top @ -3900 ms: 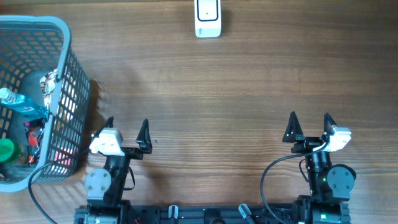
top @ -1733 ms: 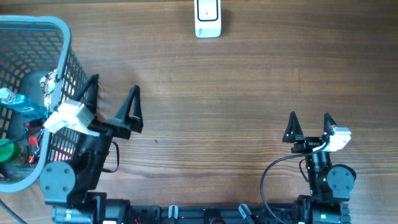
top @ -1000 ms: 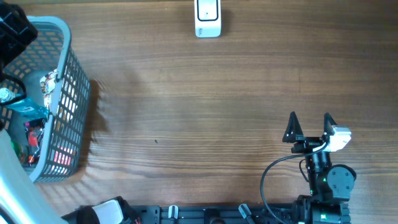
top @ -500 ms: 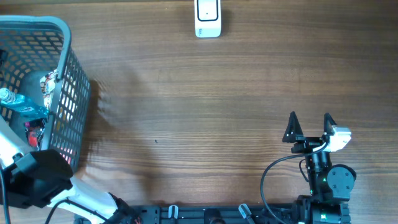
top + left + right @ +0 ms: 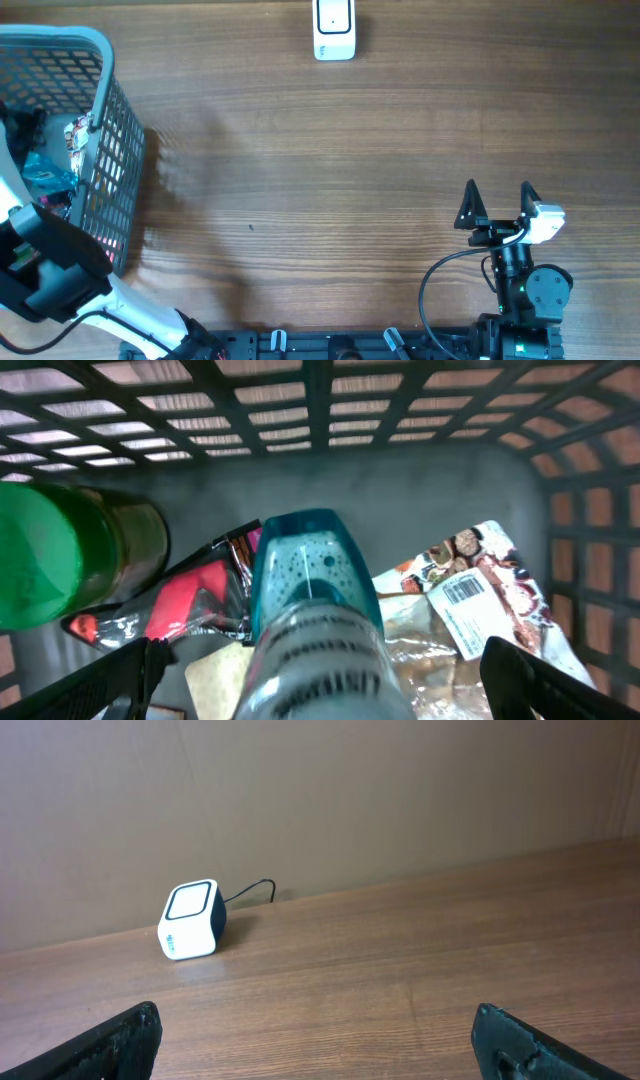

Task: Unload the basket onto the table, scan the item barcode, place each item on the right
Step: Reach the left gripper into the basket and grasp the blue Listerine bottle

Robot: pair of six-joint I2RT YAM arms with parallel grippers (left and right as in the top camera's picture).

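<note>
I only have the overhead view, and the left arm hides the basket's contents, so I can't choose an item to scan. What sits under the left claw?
Observer: A clear bottle with a teal end lies inside the gap of the open left claw, not gripped.
Operator: Any barcode showing?
Observer: Yes. A white barcode label faces up on a snack packet beside that bottle.
Operator: What else is down there?
Observer: A green-lidded bottle lies on the clear bottle's other side, with a red packet between them.
</note>
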